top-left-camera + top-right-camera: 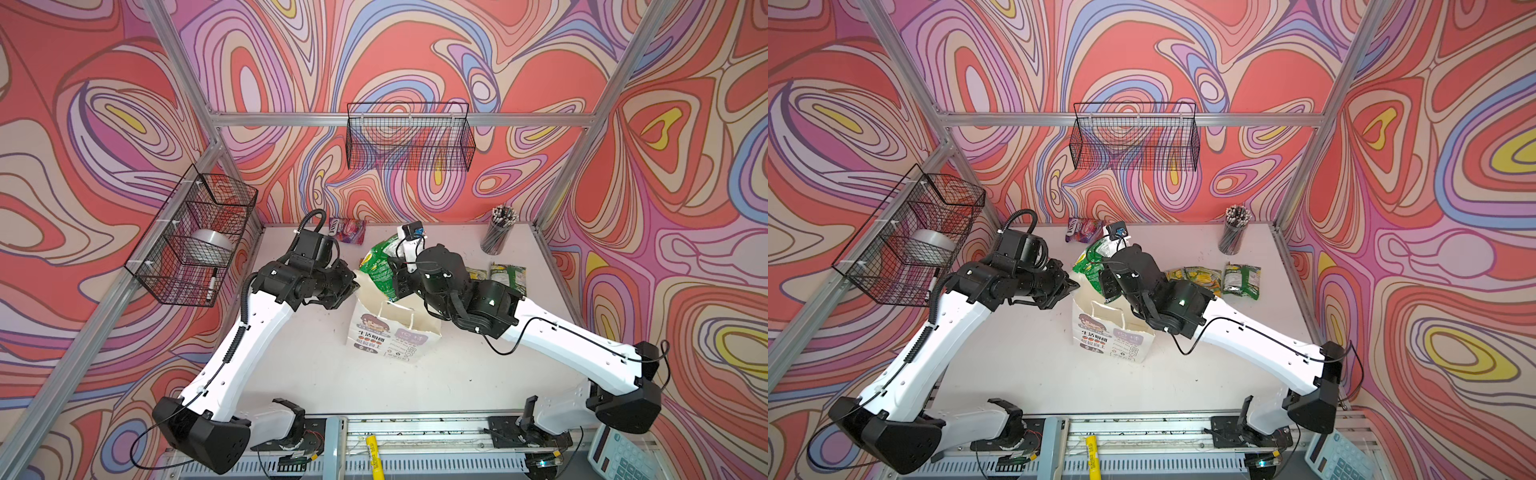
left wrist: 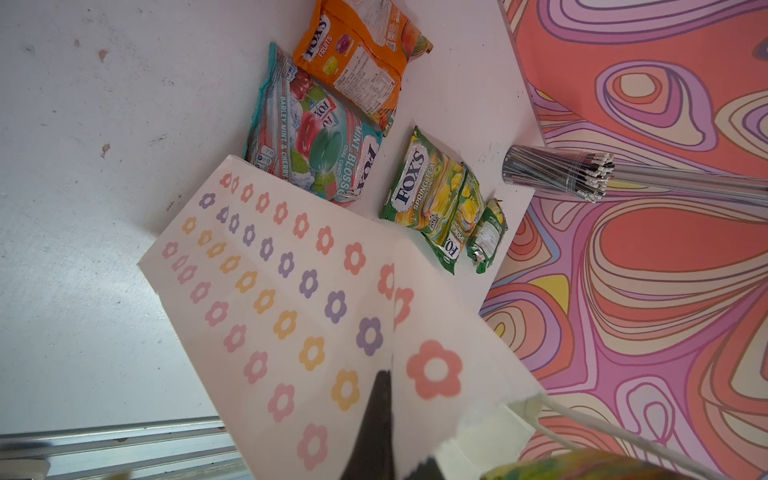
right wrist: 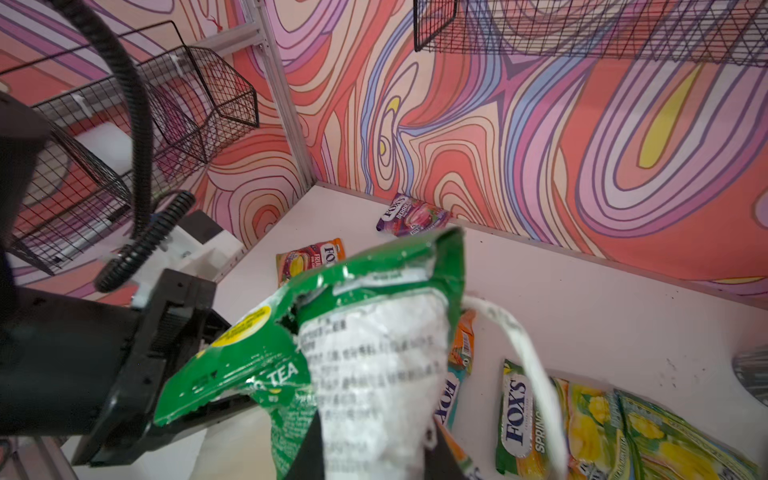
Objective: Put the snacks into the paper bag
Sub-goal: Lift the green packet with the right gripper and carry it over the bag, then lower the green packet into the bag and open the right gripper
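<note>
The white paper bag stands upright mid-table, its flower-printed side filling the left wrist view. My left gripper is shut on the bag's upper edge, holding the mouth open. My right gripper is shut on a green snack packet just above and behind the bag's mouth. Other snacks lie on the table: a purple packet at the back, yellow-green packets to the right, and orange and teal packets behind the bag.
A clear cup of pencils stands at the back right. Black wire baskets hang on the back wall and on the left wall. A yellow marker and a calculator lie along the front rail.
</note>
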`<state>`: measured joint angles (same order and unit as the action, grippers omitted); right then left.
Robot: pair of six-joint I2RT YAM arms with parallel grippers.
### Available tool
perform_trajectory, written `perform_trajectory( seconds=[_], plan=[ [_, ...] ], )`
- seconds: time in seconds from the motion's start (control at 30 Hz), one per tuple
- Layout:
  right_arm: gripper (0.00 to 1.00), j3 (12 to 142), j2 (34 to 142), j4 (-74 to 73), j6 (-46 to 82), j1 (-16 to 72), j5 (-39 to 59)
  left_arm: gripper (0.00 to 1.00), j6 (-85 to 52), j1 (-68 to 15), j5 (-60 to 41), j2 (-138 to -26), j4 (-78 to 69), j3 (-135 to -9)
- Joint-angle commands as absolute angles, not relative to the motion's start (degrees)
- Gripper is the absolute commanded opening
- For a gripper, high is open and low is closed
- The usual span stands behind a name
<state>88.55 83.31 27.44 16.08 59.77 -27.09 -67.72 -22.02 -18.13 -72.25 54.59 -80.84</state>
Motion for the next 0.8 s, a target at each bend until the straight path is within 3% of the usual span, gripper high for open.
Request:
perform_trajectory(
  seconds=[0.0, 0.47, 0.63, 0.77],
  plan=[
    [0.0, 87.01, 82.95, 28.37, 15.73, 60.19, -30.31, 0.0, -66.41, -21.57, -16.47, -70.43, 55.94, -80.24],
    [0.0, 78.81, 81.95, 29.5, 16.41, 61.65, -27.73, 0.0, -65.38, -21.45, -15.77, -71.27, 56.04, -80.17],
    [0.29, 79.28, 82.87, 29.34, 16.12, 61.67, -26.81, 0.0, -65.14, -21.53, -15.66, -71.37, 55.63, -79.2],
    [0.43, 79.58, 82.84, 28.77, 15.95, 61.67, -26.23, 0.0, -64.47, -21.49, -15.47, -71.46, 55.76, -78.84]
  ],
)
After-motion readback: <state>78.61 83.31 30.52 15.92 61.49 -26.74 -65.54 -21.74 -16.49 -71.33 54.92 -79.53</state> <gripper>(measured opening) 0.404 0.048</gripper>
